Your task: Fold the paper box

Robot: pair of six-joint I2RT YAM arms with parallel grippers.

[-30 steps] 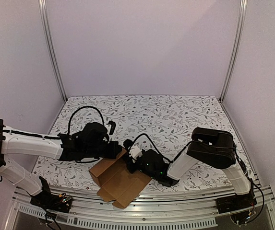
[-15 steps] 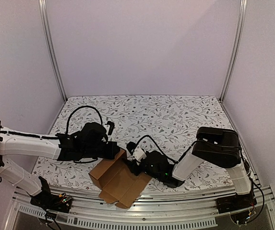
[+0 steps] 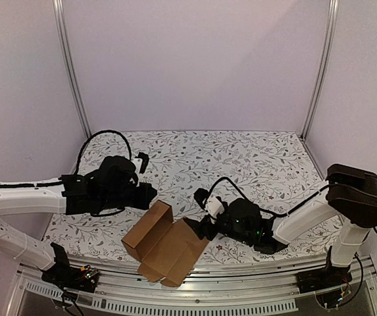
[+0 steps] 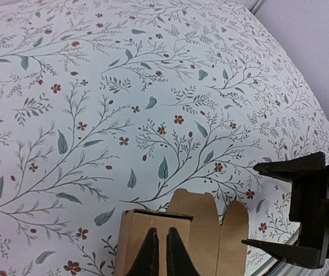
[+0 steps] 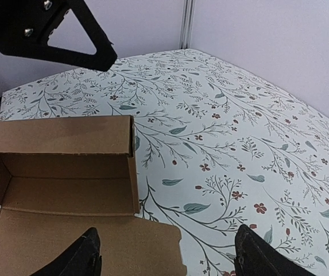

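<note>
Together, the left arm [image 3: 30,197] and right arm [image 3: 300,220] stretched low toward the paper box [image 3: 165,243] at the desk's [image 3: 241,158] near edge. The left hand [image 3: 147,195], fingers nearly together and empty, hovered by the box's upright wall [image 5: 58,135]. The right hand [image 3: 204,227] gaped wide, holding nothing, beside its flat flap [image 5: 66,241]. A floral print covered the desk; pale lilac walls [image 3: 195,66] enclosed it.

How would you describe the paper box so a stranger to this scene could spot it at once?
Find the floral-patterned table and look along its near edge, left of centre. There lies the paper box: plain brown cardboard, partly folded, one walled section standing up. Nothing else there is brown.
</note>
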